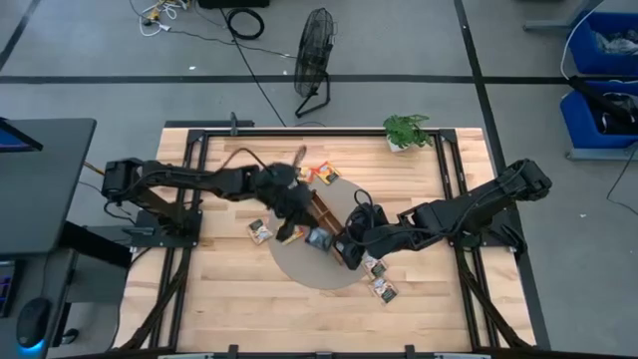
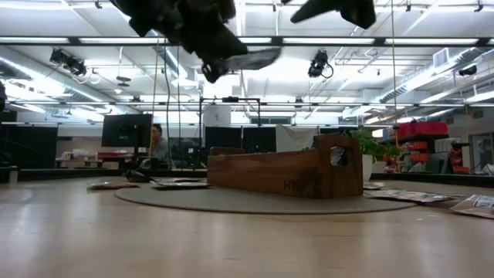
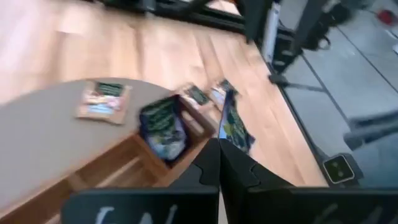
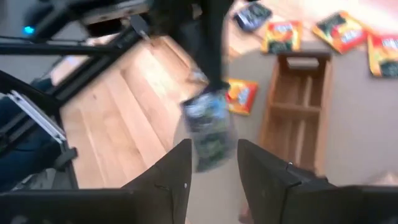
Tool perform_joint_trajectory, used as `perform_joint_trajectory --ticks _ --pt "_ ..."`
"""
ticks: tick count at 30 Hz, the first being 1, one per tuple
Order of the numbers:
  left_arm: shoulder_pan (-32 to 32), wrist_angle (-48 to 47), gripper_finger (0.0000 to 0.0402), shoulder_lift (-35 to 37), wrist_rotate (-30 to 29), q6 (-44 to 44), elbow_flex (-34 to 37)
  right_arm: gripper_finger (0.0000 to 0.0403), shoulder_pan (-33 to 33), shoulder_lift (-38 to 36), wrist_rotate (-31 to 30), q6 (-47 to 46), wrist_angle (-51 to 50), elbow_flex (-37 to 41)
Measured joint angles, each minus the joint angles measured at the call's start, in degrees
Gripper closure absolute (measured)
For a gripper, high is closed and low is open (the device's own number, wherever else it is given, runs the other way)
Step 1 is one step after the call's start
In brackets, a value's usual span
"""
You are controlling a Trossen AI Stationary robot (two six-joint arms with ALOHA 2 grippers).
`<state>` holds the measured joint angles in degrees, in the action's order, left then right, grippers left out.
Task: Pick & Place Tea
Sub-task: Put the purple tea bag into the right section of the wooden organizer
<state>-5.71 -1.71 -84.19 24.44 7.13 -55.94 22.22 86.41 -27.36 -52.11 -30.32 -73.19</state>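
High view, left gripper (image 1: pixel 289 202): above the long brown wooden compartment tray (image 1: pixel 321 210), fingers clamped on a dark blue-black tea sachet (image 3: pixel 235 127), held in the air.
Right gripper (image 1: pixel 344 246): fingers apart, holding nothing, near the tray end.
Tray: lies on the round grey-beige mat (image 1: pixel 334 269).
Other sachets (image 1: pixel 260 231): scattered around the tray on mat and wooden table (image 1: pixel 219 299).

Low view: both arms cut off by top edge; left gripper (image 2: pixel 231 62) tips just visible w/ blurred sachet (image 2: pixel 251 59).
High view: tray (image 1: pixel 321 209) mostly hidden under arms, sachet prints too small to read.
Left wrist view: dark sachet (image 3: pixel 235 126) blurred, 12 o'clock of fingertips.
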Motion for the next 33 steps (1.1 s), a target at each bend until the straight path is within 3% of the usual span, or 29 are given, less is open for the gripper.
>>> perform_joint_trajectory --ticks 6,13,19,27,33 --pt "-3.22 -0.30 0.0401 6.33 -2.12 0.22 0.04 0.0255 -0.24 -0.61 -2.80 3.23 2.33 -0.02" --pt "-5.01 0.76 0.0401 11.24 -3.93 0.29 -0.15 0.0197 -0.57 -1.58 -8.30 3.58 2.11 -0.02" --pt "-4.47 0.23 0.0401 12.19 -3.98 1.83 0.00 0.0167 -2.65 -2.10 -8.49 6.03 4.66 -0.02" --pt "-3.71 1.89 0.0401 12.42 -4.57 2.78 -0.02 0.0175 -7.13 -2.10 0.33 7.62 7.83 -0.02" --pt "-3.70 2.07 0.0401 12.40 -4.58 2.74 -0.02 0.0229 -9.06 -2.10 5.15 8.63 8.88 -0.02"
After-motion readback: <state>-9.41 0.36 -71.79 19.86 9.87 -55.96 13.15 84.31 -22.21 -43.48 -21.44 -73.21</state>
